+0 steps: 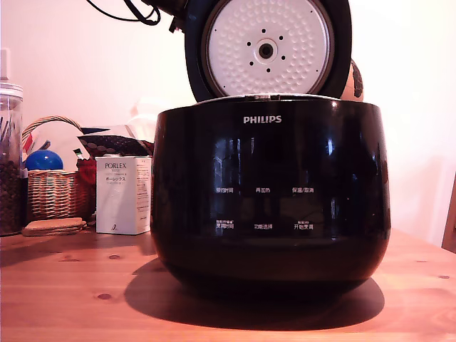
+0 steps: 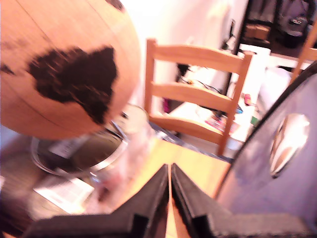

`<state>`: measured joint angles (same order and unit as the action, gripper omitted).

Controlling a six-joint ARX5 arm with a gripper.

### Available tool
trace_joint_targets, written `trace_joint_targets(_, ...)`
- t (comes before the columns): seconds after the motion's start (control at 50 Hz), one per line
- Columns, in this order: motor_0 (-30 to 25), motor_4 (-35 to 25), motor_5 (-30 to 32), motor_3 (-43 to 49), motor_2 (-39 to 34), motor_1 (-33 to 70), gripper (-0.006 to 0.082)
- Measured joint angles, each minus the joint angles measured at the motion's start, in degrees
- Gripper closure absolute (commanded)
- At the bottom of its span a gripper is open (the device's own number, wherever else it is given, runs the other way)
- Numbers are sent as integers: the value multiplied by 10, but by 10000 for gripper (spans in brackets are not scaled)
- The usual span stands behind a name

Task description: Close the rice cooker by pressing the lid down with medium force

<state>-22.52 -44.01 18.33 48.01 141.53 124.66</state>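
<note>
The glossy black rice cooker (image 1: 271,189) stands on the wooden table (image 1: 71,292) in the middle of the exterior view. Its lid (image 1: 267,46) is raised upright, and the white dimpled underside disc faces the camera. In the wrist view the lid's dark outer shell (image 2: 277,183) curves up beside my gripper (image 2: 169,171). The two black fingers are shut together with nothing between them, close to that shell; whether they touch it is not visible. In the exterior view the lid hides the gripper, and only part of the arm and its cables (image 1: 153,11) show at the top.
At the exterior view's left stand a white PORLEX box (image 1: 122,194), a wicker basket (image 1: 53,189) with a blue ball, a glass jar (image 1: 10,160) and cork coasters (image 1: 53,226). Behind the cooker are a wooden globe (image 2: 69,64), a glass container (image 2: 94,148) and a wooden chair (image 2: 195,94).
</note>
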Motion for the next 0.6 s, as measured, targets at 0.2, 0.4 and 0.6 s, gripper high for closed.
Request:
trace_joint_targets(0.2,0,-5,0,19,0,0,791)
trace_joint_targets(0.4,0,-5,0,32,0,0,791)
trace_joint_targets(0.6,0,-5,2,33,0,0,791)
